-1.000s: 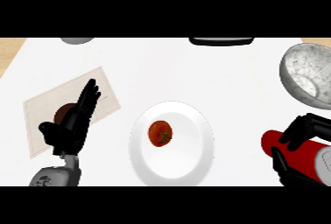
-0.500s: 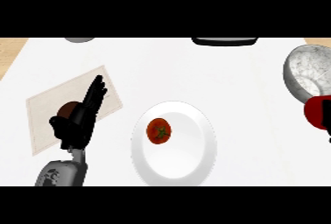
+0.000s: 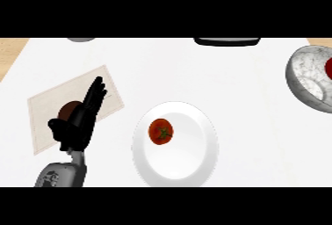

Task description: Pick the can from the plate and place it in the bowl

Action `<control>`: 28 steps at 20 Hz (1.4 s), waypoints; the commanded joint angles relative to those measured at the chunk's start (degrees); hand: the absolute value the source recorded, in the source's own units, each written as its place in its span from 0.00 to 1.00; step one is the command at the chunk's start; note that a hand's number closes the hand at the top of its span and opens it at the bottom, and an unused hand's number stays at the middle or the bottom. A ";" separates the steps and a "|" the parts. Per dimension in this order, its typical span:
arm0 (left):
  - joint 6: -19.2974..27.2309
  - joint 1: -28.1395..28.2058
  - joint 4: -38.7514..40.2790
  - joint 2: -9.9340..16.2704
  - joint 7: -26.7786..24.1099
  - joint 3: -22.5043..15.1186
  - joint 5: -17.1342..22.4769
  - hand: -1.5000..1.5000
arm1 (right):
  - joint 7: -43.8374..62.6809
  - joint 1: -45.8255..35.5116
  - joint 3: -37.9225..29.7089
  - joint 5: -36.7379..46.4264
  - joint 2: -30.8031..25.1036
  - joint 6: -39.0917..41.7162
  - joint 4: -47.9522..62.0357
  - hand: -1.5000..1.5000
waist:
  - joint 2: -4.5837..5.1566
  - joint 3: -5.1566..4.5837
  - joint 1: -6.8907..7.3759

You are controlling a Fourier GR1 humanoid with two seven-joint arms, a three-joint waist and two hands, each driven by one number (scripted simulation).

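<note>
One open left hand [image 3: 79,121] resting at left, tomato [image 3: 160,131] on plate [image 3: 194,162], bowl [image 3: 304,83] at right edge.

We see a white counter [image 3: 194,74] with tan edges at its far corners. On it lies a white plate [image 3: 188,162] near the middle, a beige mat [image 3: 48,110] to the left, and a grey speckled bowl [image 3: 304,81] at the right edge. A dark object [image 3: 227,41] and a grey one [image 3: 81,39] sit at the far edge.
</note>
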 commanded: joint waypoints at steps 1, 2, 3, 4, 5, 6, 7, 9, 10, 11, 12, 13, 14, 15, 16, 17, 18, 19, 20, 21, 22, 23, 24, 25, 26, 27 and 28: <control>0.57 0.10 1.11 -1.02 -2.07 -1.09 -1.27 0.50 | -5.82 -1.55 -0.37 6.51 -3.75 0.14 10.36 1.00 | 0.19 0.03 0.18; 1.05 0.60 -1.16 -1.20 1.10 -1.46 -1.26 0.50 | -6.97 -2.56 0.08 7.29 -4.12 0.33 13.83 1.00 | 0.13 0.04 0.43; 1.32 -0.06 -0.41 -1.43 -0.44 -1.72 -1.91 0.50 | -10.88 -1.80 1.17 9.43 -4.51 0.04 16.83 1.00 | 0.26 0.05 0.53; -0.39 -2.18 0.11 0.15 1.47 0.00 -0.15 0.50 | -10.19 -0.89 4.33 14.22 -3.63 -2.37 15.21 1.00 | 0.26 0.04 0.44; -0.57 -0.02 -1.39 -0.33 1.89 -0.47 0.45 0.50 | -15.85 1.31 1.67 13.36 -6.64 -0.78 17.98 1.00 | 0.21 0.08 0.31; 1.01 -1.41 -2.24 -1.01 3.23 -1.15 -1.07 0.50 | -12.66 -5.62 3.04 14.22 -6.24 -0.95 21.60 1.00 | 0.12 0.03 0.54; 0.90 -1.28 0.30 -0.88 0.37 -0.45 -1.16 0.50 | -17.19 -3.33 3.38 16.47 -5.32 -3.38 24.60 1.00 | 0.21 0.04 0.39; 0.42 0.57 0.00 -1.21 -0.66 -0.66 -0.58 0.50 | -21.77 -4.00 2.50 18.05 -5.13 -5.93 31.72 1.00 | 0.20 0.05 0.50; -0.98 -0.21 -2.24 0.99 1.58 0.92 0.56 0.50 | -24.63 -2.25 1.22 17.84 -4.71 -7.37 33.28 1.00 | 0.11 0.07 0.31; -0.47 0.48 0.32 -0.87 -0.61 -0.38 0.03 0.50 | -25.40 -5.59 0.42 17.92 -5.71 -7.20 38.71 1.00 | 0.23 0.06 0.51; -0.45 1.50 -1.07 -0.33 -1.30 -0.71 -0.76 0.50 | -24.33 -8.25 2.30 19.85 -4.02 -8.50 41.85 1.00 | 0.22 0.05 0.81; 0.42 -0.45 -0.92 -0.55 0.12 -0.24 -0.96 0.50 | -27.14 -10.46 1.19 19.99 -5.37 -8.77 46.53 1.00 | 0.29 0.06 0.89; -0.86 -2.14 1.76 0.10 -0.33 1.02 0.39 0.50 | -32.05 -6.70 0.60 21.62 -4.76 -13.25 49.41 1.00 | 0.62 0.11 1.01; 1.79 -1.42 1.49 -2.11 -0.90 -0.78 -1.90 0.50 | -32.14 -6.59 1.19 21.75 -3.64 -13.13 49.73 1.00 | 0.25 0.07 0.36; 1.53 -2.68 -1.53 -1.46 2.91 -1.49 -2.21 0.50 | -35.34 -8.49 0.86 23.19 -4.28 -15.52 55.52 1.00 | 0.48 0.13 1.21; 0.41 -0.68 2.86 -1.12 -3.02 -0.53 -1.76 0.50 | -37.94 -9.89 0.05 22.76 -5.34 -15.02 58.68 1.00 | 0.45 0.09 0.86; 0.40 -0.03 0.01 -1.58 -1.07 -0.89 -0.98 0.50 | -41.34 -8.12 -0.82 22.46 -5.11 -16.53 61.45 1.00 | 0.43 0.12 0.97; 0.49 -1.73 3.81 -1.49 -2.35 -0.19 -1.41 0.50 | -39.05 -12.16 0.07 24.14 -6.26 -15.19 63.40 1.00 | 0.33 0.07 0.60; -0.47 -2.25 -2.54 0.29 3.29 0.56 -0.10 0.50 | -40.24 -13.38 -0.85 23.55 -5.63 -15.97 66.62 1.00 | 0.27 0.10 0.94; 1.56 -0.19 -1.80 -2.10 1.60 -1.91 -2.28 0.50 | -41.70 -13.30 -0.63 24.82 -6.92 -16.19 70.09 1.00 | 0.41 0.12 1.23; -0.20 -0.81 -0.16 -0.57 0.37 -1.05 -1.69 0.50 | -43.76 -13.40 -0.25 25.72 -4.35 -19.85 72.96 1.00 | 0.57 0.14 1.43; -0.39 -0.89 1.79 -1.75 -1.07 -1.13 -0.85 0.50 | -46.95 -13.73 -1.38 23.34 -7.55 -13.73 74.64 1.00 | 0.57 0.13 1.11; 1.10 -0.68 -0.13 -2.65 1.25 -2.28 -2.08 0.50 | -46.67 -13.08 -1.36 22.41 -7.51 -10.59 75.27 1.00 | 0.47 0.14 1.05; -0.51 -1.78 -1.82 -0.72 2.11 -0.86 -0.68 0.50 | -46.01 -11.82 -3.97 20.42 -4.94 -13.39 78.29 1.00 | 0.86 0.27 2.00; -0.51 0.68 -2.19 -0.50 0.71 -0.82 -0.89 0.50 | -45.79 -13.14 -3.30 20.95 -5.29 -11.68 79.02 1.00 | 0.42 0.14 1.25; -0.84 0.38 0.31 -1.16 -1.91 -1.22 -0.94 0.50 | -46.42 -15.61 -3.85 20.57 -8.06 -7.67 82.26 0.00 | 0.81 0.17 1.82; 0.84 -1.96 0.93 -1.79 0.79 -1.16 -1.98 0.50 | -47.88 -15.26 -3.10 20.76 -6.13 -7.41 82.84 0.00 | 0.65 0.17 1.31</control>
